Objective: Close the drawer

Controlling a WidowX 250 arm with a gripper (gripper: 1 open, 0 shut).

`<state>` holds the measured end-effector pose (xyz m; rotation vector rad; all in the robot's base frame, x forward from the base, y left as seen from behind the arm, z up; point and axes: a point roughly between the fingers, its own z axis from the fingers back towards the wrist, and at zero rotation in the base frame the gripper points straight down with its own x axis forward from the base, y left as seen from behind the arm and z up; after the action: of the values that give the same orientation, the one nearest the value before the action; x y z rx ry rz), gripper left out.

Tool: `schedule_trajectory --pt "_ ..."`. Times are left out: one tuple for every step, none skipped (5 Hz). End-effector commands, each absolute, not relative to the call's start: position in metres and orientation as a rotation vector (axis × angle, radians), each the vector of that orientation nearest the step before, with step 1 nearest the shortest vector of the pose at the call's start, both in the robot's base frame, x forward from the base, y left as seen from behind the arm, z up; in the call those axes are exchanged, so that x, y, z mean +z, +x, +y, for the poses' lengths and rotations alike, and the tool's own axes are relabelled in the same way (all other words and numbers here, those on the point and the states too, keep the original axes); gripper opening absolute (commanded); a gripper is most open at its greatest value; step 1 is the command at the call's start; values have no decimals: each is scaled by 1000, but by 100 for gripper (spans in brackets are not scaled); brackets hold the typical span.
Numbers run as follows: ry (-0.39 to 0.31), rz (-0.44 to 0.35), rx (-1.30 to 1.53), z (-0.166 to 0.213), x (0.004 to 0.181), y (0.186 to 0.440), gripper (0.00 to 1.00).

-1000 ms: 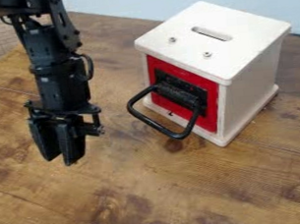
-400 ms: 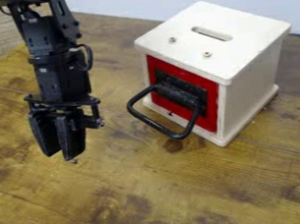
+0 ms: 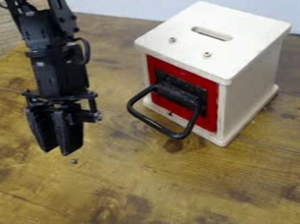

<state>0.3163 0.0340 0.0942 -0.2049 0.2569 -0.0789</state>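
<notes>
Black gripper (image 3: 60,149) has barely shifted beside the red-fronted drawer (image 3: 184,89), touching nothing; whether its fingers are parted I cannot tell. The drawer already looks shut.

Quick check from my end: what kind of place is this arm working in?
Probably a lab or workshop test bench: a black robot arm over a stained, worn brown wooden tabletop, beside a cream-white box with a red drawer front.
</notes>
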Motion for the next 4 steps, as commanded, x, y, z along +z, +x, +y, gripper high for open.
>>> schedule_trajectory --pt "-191 156 -64 43 126 322 0" --pt "-193 166 -65 43 127 322 0" --pt "-195 174 -65 43 127 323 0" --pt "-195 182 -64 43 128 323 0"
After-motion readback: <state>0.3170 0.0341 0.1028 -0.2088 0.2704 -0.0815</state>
